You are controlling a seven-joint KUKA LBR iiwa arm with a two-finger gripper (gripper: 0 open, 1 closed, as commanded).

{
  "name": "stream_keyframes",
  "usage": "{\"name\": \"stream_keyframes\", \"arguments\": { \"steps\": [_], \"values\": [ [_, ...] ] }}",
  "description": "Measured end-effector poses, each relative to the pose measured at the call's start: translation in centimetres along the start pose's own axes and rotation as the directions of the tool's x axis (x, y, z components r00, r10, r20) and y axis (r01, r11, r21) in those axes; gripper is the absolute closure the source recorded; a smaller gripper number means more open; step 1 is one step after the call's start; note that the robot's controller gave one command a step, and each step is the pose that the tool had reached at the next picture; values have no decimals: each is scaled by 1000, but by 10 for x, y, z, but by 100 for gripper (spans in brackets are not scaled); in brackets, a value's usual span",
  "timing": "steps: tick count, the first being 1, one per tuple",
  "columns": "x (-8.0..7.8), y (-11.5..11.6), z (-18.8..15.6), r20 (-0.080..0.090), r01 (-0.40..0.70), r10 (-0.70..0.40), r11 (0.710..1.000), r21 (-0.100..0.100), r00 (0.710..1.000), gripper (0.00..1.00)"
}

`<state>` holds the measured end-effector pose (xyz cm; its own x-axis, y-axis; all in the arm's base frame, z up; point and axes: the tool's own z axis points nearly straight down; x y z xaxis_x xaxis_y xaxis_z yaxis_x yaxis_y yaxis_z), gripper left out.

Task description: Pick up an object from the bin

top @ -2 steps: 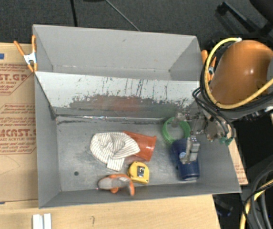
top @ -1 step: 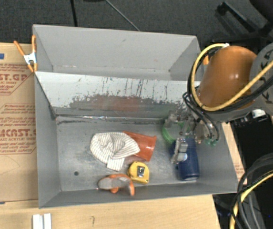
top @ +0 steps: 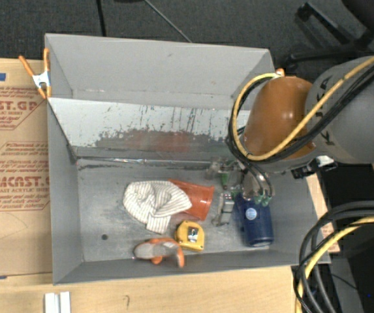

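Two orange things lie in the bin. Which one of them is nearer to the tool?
The orange cone next to the white striped cloth, just left of the tool. The other orange thing lies farther off, near the front wall.

Grey metal bin (top: pixel 102 207), viewed from above. A crumpled white striped cloth (top: pixel 154 204) is laid near the middle of the scuffed floor, touched on its right by an orange cup (top: pixel 202 199) lying on its side. A yellow tape measure (top: pixel 190 235) and a small orange-and-grey item (top: pixel 159 250) are placed just in front of the cloth. A dark blue can (top: pixel 254 223) is laid at the right.
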<state>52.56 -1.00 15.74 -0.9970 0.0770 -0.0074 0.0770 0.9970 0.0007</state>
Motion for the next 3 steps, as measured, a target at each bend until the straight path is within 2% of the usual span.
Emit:
{"name": "stream_keyframes", "arguments": {
  "steps": [1, 2, 3],
  "values": [
    [9, 22, 49, -1, 136, -136, 991, 0, 991, 0],
    [-4, 60, 79, -15, 109, -109, 994, -1, 994, 100],
    [-4, 60, 79, -15, 109, -109, 994, -1, 994, 100]
  ]
}}
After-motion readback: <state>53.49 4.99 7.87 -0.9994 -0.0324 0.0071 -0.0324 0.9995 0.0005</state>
